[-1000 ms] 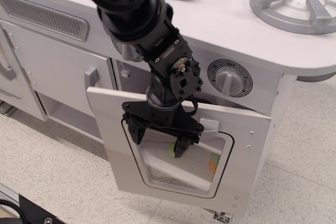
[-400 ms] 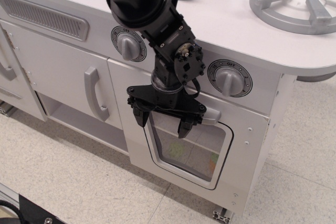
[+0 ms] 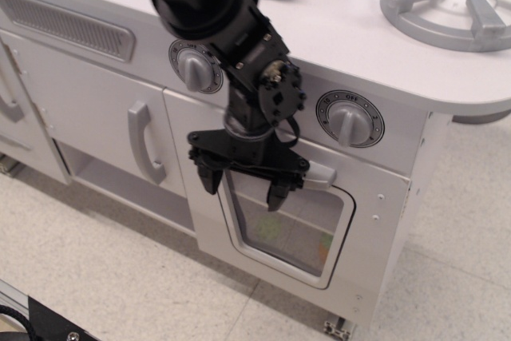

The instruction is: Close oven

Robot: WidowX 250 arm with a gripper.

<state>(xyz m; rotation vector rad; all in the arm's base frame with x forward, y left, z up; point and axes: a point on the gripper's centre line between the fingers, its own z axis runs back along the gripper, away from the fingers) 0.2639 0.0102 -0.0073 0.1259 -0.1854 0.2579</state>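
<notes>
At frame centre the gripper has its fingers spread and released, just before the oven door, which looks flush. Risk: pulling away may catch the handle behind, reopening it.

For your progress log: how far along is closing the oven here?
Done: the oven door looks flush with the white front, no gap visible. In hand: the open tool sits at the door's handle, holding nothing. Left: probably only pulling the arm away.
</notes>
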